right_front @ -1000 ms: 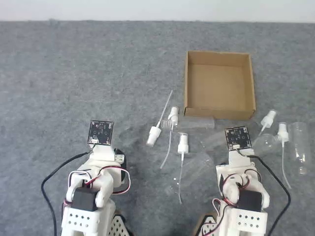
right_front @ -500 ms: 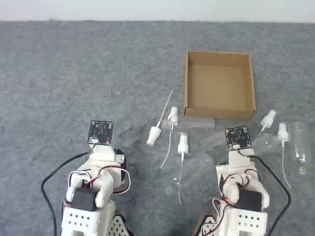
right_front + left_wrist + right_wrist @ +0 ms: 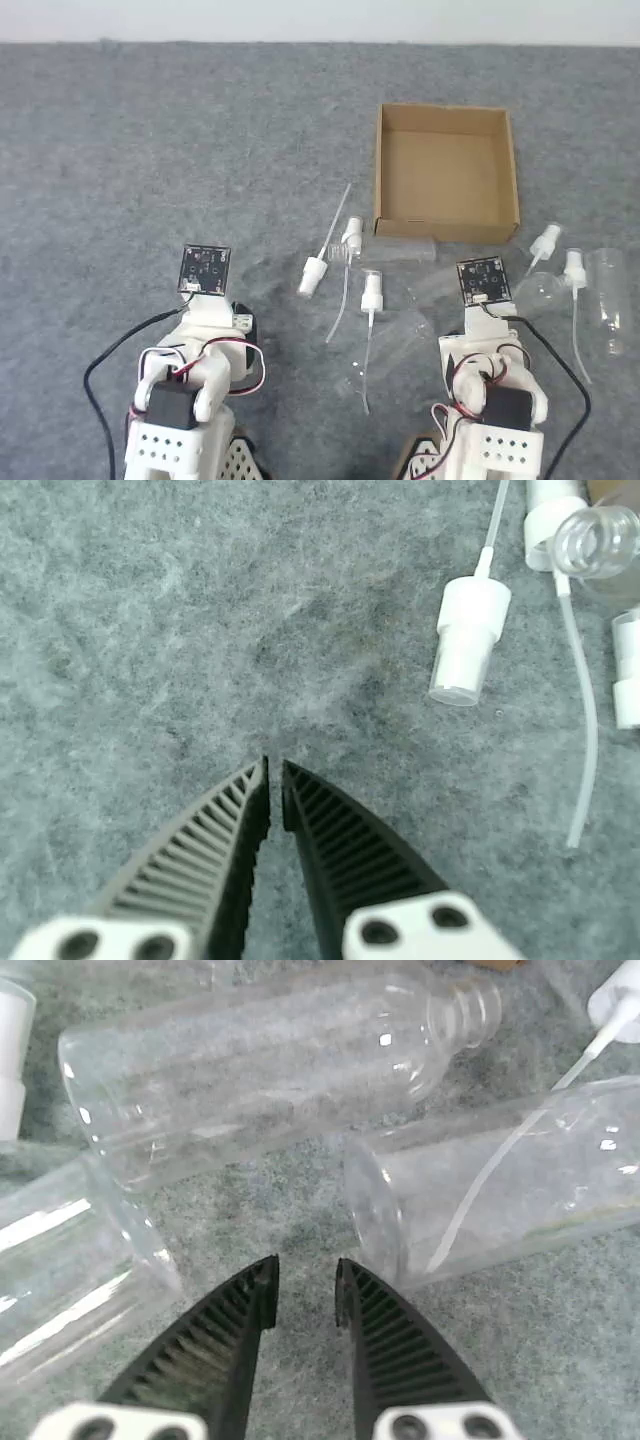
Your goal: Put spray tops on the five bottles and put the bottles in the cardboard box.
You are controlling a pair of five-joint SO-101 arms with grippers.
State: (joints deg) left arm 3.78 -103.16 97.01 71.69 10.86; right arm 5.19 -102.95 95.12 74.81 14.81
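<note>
Several clear bottles lie on the grey felt between the arms and the cardboard box (image 3: 445, 170), which stands open with nothing in it. One bottle (image 3: 398, 248) rests against the box's front wall and another (image 3: 610, 300) lies at the far right. White spray tops (image 3: 313, 272) (image 3: 372, 290) (image 3: 574, 268) with long dip tubes are scattered among them. My left gripper (image 3: 275, 772) is shut over bare felt, a short way from a spray top (image 3: 468, 640). My right gripper (image 3: 305, 1278) stands slightly open just short of two lying bottles (image 3: 280, 1070) (image 3: 500, 1180), holding nothing.
Both arms (image 3: 200, 380) (image 3: 490, 395) sit at the near edge of the table. The felt to the left of the box and bottles is bare. A pale wall runs along the far edge.
</note>
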